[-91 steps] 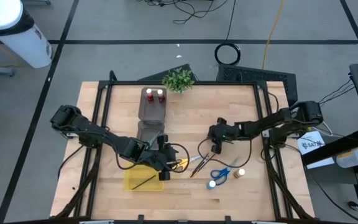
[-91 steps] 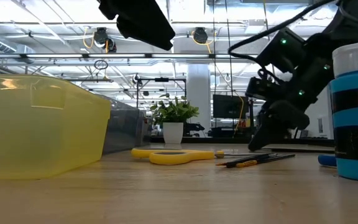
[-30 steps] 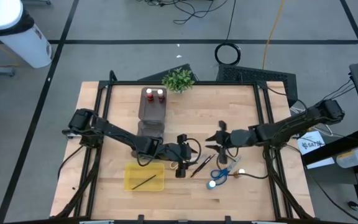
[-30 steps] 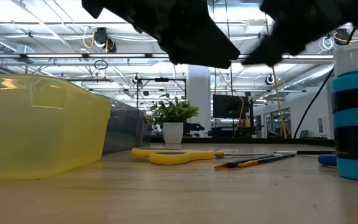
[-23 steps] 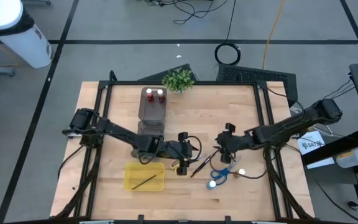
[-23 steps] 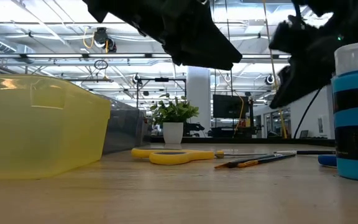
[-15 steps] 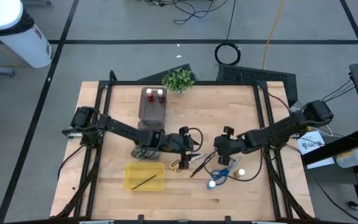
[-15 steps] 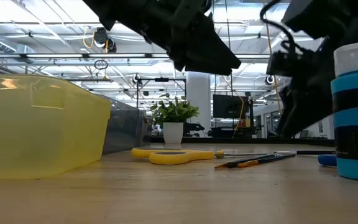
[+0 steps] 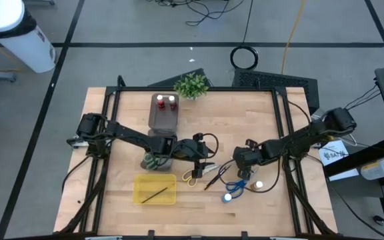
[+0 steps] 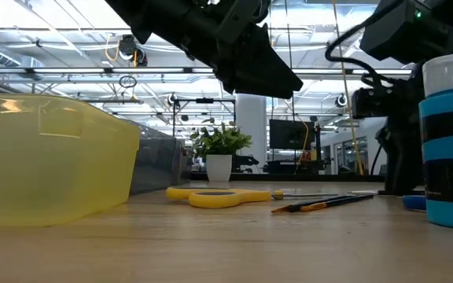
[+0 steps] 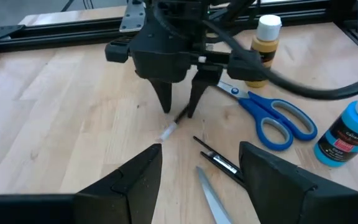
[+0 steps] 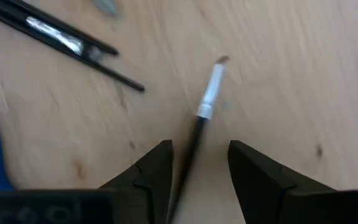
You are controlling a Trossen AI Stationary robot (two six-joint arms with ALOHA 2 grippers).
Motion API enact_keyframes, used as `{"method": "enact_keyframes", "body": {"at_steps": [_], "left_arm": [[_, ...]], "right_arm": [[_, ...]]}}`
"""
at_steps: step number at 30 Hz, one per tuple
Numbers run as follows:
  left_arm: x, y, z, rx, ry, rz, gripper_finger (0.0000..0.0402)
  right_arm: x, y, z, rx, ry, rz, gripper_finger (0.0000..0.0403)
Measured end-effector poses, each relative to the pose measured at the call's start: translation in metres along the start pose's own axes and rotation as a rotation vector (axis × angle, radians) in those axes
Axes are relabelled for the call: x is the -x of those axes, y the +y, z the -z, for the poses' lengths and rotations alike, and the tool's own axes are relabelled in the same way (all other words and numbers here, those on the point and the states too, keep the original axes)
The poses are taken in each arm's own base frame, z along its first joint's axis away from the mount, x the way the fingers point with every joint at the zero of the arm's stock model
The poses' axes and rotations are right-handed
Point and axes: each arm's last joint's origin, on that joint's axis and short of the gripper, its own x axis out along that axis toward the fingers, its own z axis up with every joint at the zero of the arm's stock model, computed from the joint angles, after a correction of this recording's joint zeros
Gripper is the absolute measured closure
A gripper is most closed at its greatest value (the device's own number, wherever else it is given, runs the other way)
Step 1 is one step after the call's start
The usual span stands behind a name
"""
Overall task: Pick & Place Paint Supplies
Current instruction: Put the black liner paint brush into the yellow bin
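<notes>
From above, my right gripper [image 9: 235, 160] is down on the table by the blue scissors [image 9: 237, 183]; my left gripper [image 9: 205, 162] waits open near the yellow scissors [image 9: 193, 175]. Through my right wrist camera, my fingers [image 12: 156, 167] stand apart, straddling a thin brush [image 12: 201, 121] lying flat between them, not yet pinched.

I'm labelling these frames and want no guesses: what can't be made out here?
- Yellow scissors, low view: blades hidden behind the handles.
- Blue paint bottle, low view: cut off by the picture's edge.
- Brush, right wrist view: handle end hidden between the right tool fingers; contact unclear.
</notes>
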Motion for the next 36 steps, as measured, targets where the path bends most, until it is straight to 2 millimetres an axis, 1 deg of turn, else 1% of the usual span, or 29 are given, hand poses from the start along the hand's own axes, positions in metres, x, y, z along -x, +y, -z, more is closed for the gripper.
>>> {"method": "enact_keyframes", "body": {"at_steps": [4,6,9,13,14,17,20,22,24,27,30,33,36], "left_arm": [[0.000,0.000,0.000,0.000,0.000,0.000,0.0176],[0.000,0.000,0.000,0.000,0.000,0.001,0.0176],[0.000,0.000,0.000,0.002,-0.001,0.001,0.0176],[0.000,0.000,0.000,0.008,0.000,0.000,0.0176],[0.000,0.000,0.000,0.011,-0.001,0.000,0.0176],[0.000,0.000,0.000,0.012,0.000,0.000,0.0176],[0.000,0.000,0.000,0.015,-0.002,-0.001,0.0176],[0.001,0.000,-0.001,0.010,-0.008,-0.001,0.0176],[0.004,0.000,-0.004,0.007,-0.014,-0.001,0.0176],[0.013,0.000,-0.013,0.008,-0.044,0.002,0.0176],[0.021,-0.002,-0.020,0.004,-0.057,0.008,0.0176],[0.030,-0.003,-0.026,0.002,-0.065,0.014,0.0176],[0.032,-0.004,-0.028,0.006,-0.076,0.017,0.0176]], "right_arm": [[0.000,0.000,0.007,-0.008,0.081,0.000,0.0264],[-0.001,0.003,0.010,-0.002,0.099,0.006,0.0273],[-0.004,0.005,0.015,0.007,0.134,0.020,0.0306],[-0.011,0.006,0.021,0.014,0.191,0.049,0.0383],[-0.013,0.005,0.022,0.016,0.203,0.060,0.0390],[-0.021,0.005,0.023,0.031,0.213,0.098,0.0394],[-0.022,0.005,0.020,0.052,0.146,0.131,0.0397],[-0.018,0.006,0.014,0.056,0.080,0.111,0.0398],[-0.011,0.009,0.006,0.059,-0.022,0.078,0.0399],[0.001,0.010,0.000,0.093,-0.134,0.055,0.0400],[0.021,0.013,-0.014,0.096,-0.310,0.002,0.0401],[0.036,0.013,-0.019,0.113,-0.411,-0.009,0.0402],[0.050,0.013,-0.025,0.124,-0.533,-0.018,0.0402]]}}
